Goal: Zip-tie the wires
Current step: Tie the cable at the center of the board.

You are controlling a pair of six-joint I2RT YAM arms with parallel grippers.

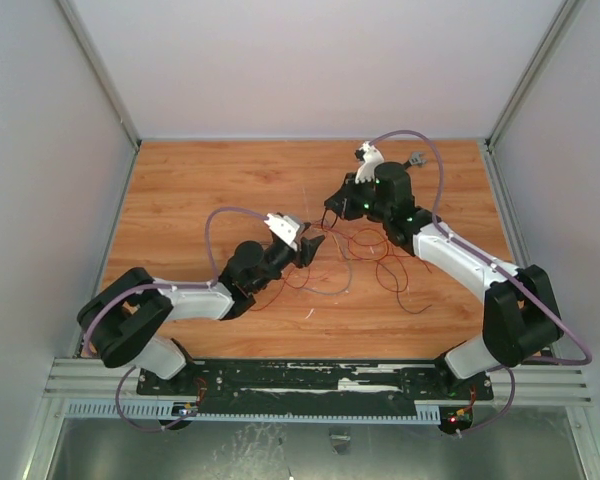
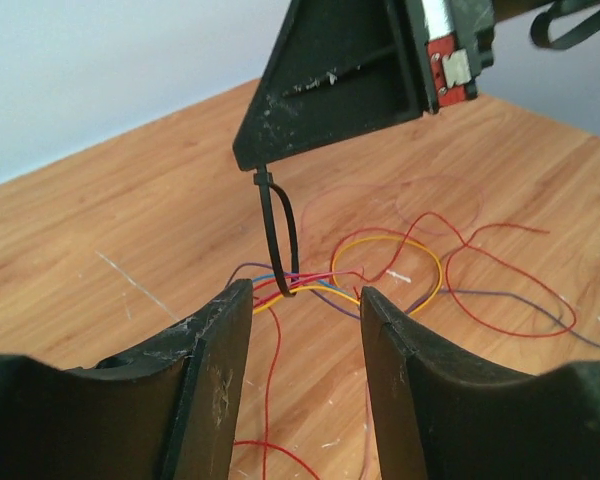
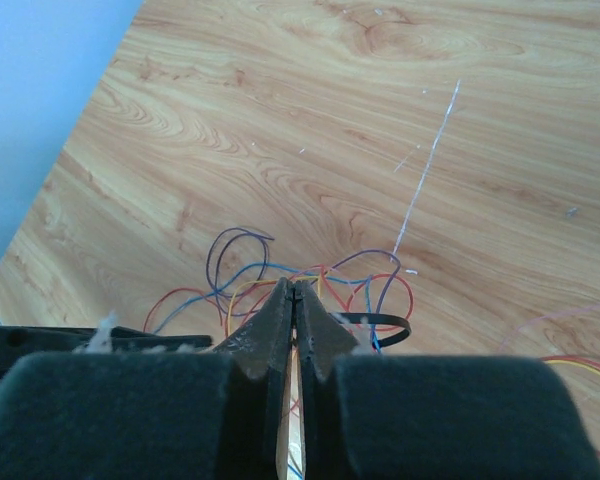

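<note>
My left hand [image 2: 305, 296] is spread just before the wires [image 2: 320, 283], which trail over the bench [image 2: 130, 200]. My right hand [image 3: 295, 297], pressed together, pinches the zip tie [image 2: 269, 225] looped around their gathered strands.

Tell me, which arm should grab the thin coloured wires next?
Likely left: the open left gripper faces the thin red wires; the right gripper is shut on the looped black plastic zip tie.
</note>
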